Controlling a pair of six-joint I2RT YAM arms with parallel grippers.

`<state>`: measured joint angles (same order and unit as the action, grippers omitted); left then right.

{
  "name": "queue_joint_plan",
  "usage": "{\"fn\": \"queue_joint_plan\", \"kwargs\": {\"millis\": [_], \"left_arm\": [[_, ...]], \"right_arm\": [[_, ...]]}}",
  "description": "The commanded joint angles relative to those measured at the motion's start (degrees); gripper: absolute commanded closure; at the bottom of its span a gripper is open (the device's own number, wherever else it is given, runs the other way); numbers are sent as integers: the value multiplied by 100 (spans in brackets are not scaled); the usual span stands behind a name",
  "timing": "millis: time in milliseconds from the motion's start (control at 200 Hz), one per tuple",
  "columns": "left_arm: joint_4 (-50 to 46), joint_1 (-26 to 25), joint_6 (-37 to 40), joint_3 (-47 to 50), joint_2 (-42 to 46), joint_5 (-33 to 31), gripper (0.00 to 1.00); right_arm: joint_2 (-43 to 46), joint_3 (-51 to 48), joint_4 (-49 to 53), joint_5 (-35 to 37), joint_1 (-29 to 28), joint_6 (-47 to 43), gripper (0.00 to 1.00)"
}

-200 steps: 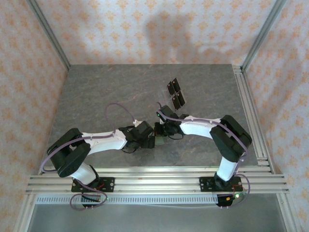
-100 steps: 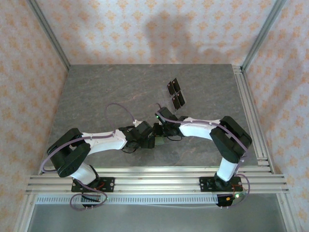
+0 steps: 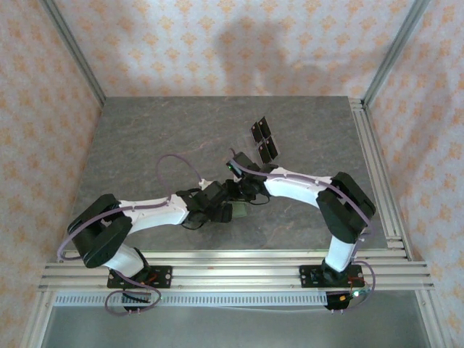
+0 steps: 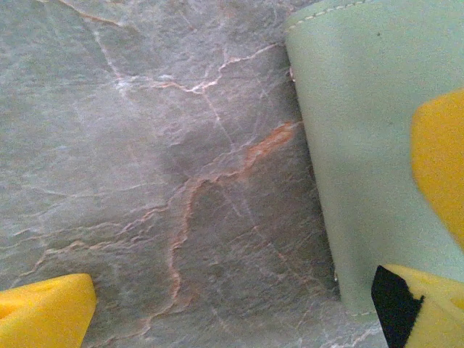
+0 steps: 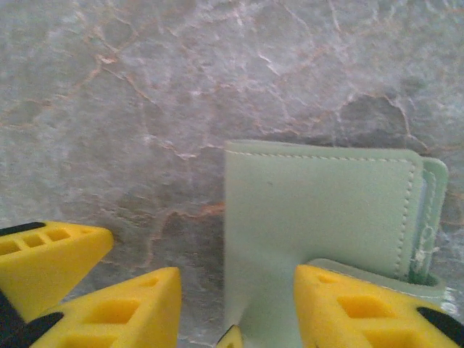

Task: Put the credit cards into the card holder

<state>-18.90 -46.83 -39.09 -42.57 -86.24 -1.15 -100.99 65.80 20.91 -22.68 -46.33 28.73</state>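
The card holder (image 5: 319, 206), a pale sage-green wallet, lies closed on the stone table; it also shows at the right of the left wrist view (image 4: 362, 130) and as a small green patch from above (image 3: 240, 212). My right gripper (image 5: 235, 312) is open, its yellow fingers (image 5: 362, 308) astride the wallet's near left corner, one over the wallet and one over bare table. My left gripper (image 4: 232, 304) is wide open over the wallet's left edge, with that edge and bare table between its fingers. Black credit cards (image 3: 259, 129) lie further back, with more of them (image 3: 267, 150) just nearer.
The two grippers (image 3: 226, 199) crowd together at the table's centre front, and each one's yellow finger shows in the other's wrist view (image 4: 442, 159). Aluminium rails (image 3: 377, 167) run along the right edge and the front.
My right gripper has moved left toward the left gripper and its jaws have parted from shut. The left arm has barely moved.
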Motion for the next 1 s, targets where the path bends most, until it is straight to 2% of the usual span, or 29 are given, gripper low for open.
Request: {"fn": "queue_joint_plan", "kwargs": {"millis": [0, 175, 260, 280, 325, 510, 596, 621, 646, 711, 726, 906, 991], "left_arm": [[-488, 29, 151, -205, 345, -368, 0], [-911, 90, 235, -447, 837, -635, 0], [-1145, 172, 260, -562, 1154, -781, 0], [-1187, 198, 261, -595, 1231, -833, 0], [-1312, 263, 262, -678, 1424, -959, 0], [-1837, 716, 404, -1213, 2128, -1673, 0], [-1919, 944, 582, -1421, 2377, -2281, 0], [-1914, 1012, 635, -1471, 2428, -2449, 0], [-1908, 1075, 695, -1517, 2490, -2613, 0], [-1859, 1251, 960, -1617, 2600, -3011, 0], [-1798, 1281, 1050, -1619, 2613, -3124, 0], [-755, 1583, 2141, -1315, 2857, -4272, 0], [-196, 1786, 2859, -1113, 2854, -4376, 0]], "right_arm": [[56, 402, 321, -90, 125, 29, 53], [307, 872, 535, -83, 370, 45, 42], [537, 1036, 646, -45, 561, 66, 35], [594, 1063, 659, -54, 600, 78, 30], [728, 1130, 757, -37, 702, 76, 26], [1535, 1292, 1210, 104, 1273, -75, 21], [2000, 1276, 1407, 282, 1673, -156, 19], [2138, 1255, 1459, 373, 1817, -193, 19], [2280, 1236, 1536, 502, 1942, -222, 7], [2608, 1223, 1722, 812, 2297, -371, 4], [2665, 1217, 1766, 899, 2383, -415, 0], [3224, 947, 1856, 2110, 3206, -959, 1], [3428, 560, 1462, 2721, 3467, -1222, 1]]}}
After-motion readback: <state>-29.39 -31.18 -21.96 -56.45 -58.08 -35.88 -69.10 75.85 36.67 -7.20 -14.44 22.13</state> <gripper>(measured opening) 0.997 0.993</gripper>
